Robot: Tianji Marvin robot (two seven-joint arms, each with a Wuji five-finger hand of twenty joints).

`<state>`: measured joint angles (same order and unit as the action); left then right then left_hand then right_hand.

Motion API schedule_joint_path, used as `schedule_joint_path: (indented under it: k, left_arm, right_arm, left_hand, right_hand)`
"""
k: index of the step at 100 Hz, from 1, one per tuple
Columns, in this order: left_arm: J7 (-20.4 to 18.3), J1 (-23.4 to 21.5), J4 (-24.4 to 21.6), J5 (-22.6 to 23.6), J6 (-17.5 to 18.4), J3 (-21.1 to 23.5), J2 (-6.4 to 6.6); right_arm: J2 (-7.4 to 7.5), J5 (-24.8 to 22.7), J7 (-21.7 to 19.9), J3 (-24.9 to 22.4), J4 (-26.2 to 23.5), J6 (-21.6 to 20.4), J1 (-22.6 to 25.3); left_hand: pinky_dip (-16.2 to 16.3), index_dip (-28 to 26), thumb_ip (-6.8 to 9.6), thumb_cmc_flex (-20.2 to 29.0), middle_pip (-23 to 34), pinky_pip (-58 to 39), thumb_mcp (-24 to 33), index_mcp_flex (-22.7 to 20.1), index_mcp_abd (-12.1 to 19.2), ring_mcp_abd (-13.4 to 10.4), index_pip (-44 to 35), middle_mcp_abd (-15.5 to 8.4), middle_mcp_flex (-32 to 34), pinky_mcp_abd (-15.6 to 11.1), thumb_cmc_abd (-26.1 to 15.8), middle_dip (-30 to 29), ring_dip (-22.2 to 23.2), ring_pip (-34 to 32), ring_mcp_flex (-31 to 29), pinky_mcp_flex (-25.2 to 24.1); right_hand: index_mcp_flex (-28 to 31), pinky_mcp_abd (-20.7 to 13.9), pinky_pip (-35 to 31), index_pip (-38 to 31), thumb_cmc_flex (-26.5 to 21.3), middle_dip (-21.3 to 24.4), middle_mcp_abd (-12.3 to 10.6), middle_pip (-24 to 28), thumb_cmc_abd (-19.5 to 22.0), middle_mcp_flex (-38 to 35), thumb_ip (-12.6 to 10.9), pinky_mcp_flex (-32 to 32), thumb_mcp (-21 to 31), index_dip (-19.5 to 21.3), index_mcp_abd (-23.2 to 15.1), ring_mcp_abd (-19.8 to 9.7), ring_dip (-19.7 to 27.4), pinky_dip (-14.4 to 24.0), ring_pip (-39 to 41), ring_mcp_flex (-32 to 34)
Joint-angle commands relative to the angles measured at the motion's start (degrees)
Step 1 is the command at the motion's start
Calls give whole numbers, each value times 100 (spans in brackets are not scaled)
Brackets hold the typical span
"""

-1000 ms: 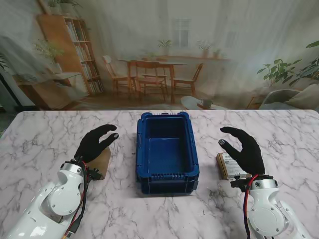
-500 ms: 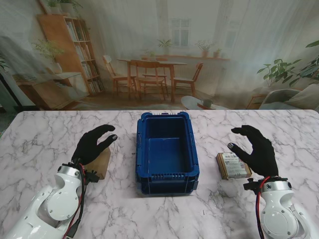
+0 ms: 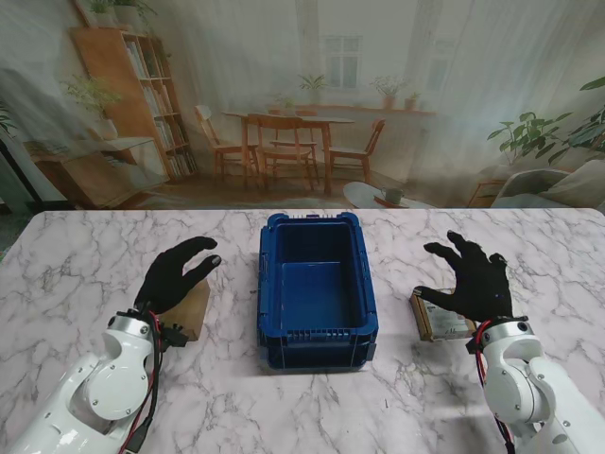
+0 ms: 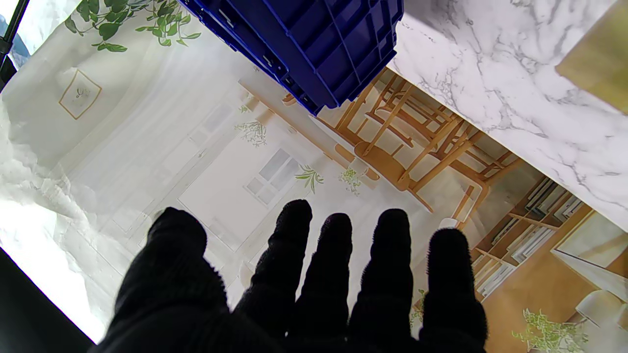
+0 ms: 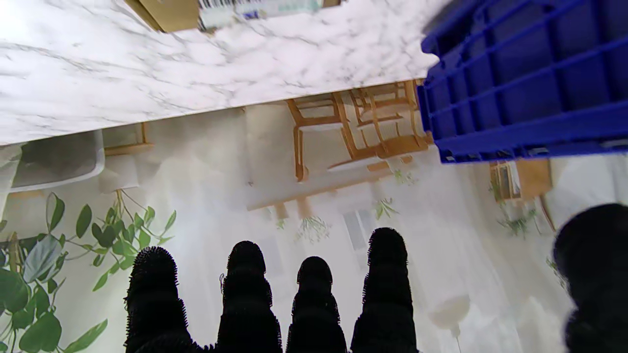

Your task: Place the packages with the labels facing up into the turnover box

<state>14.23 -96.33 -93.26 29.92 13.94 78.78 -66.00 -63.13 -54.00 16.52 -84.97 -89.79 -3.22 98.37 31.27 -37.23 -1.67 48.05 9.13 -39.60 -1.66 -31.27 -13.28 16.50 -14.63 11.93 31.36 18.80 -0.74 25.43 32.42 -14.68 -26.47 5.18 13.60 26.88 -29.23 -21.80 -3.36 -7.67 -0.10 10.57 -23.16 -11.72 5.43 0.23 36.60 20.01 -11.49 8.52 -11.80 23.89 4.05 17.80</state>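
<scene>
Marble-patterned table (image 3: 85, 251), white with grey veins, is spreading wide and bare on the outer side of each hand. Turnover box (image 3: 317, 288), blue ribbed plastic, rectangular, open-topped, is sitting between the hands with nothing inside. Left hand (image 3: 175, 274), black-gloved, is hovering with fingers spread, grasping nothing; a plain brown cardboard package (image 3: 192, 312) is lying under its palm, contact unclear. Right hand (image 3: 473, 284) is also hovering splayed and empty over a flat labelled package (image 3: 437, 317), label showing upward, well clear of the box wall.
</scene>
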Motion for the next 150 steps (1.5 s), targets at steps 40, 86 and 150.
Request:
schedule_joint_path:
  k: [40, 86, 150]
  left_arm:
    - [-137, -1, -8, 0, -22, -46, 7]
    - [-136, 16, 7, 93, -6, -71, 20]
    - [-157, 8, -3, 101, -18, -79, 25]
  right_arm:
    - [75, -83, -308, 801, 1063, 970, -768]
    - [91, -8, -400, 1367, 1572, 1279, -1181]
    - [51, 275, -391, 1723, 2026, 1472, -1494]
  left_hand:
    - [79, 52, 104, 152, -62, 141, -14, -109, 14, 0, 93, -46, -14, 28, -202, -9, 9, -5, 24, -82]
    - [77, 53, 102, 142, -71, 143, -17, -105, 16, -3, 96, -48, -21, 27, -208, -14, 5, 0, 29, -79]
    - [76, 54, 102, 146, -73, 147, -16, -103, 17, -2, 98, -47, -21, 28, -206, -14, 2, 3, 33, -76]
  right_hand:
    - [73, 626, -799, -137, 786, -738, 241, 678, -322, 185, 225, -380, 511, 238, -153, 45, -134, -912, -28, 74]
    - [8, 722, -1296, -23, 709, -437, 208, 131, -377, 188, 215, -346, 525, 252, 36, 47, -188, -1212, 8, 36]
    - [205, 753, -1598, -460, 181, -303, 643, 385, -579, 181, 127, 68, 415, 485, 568, 185, -97, -1313, 32, 87]
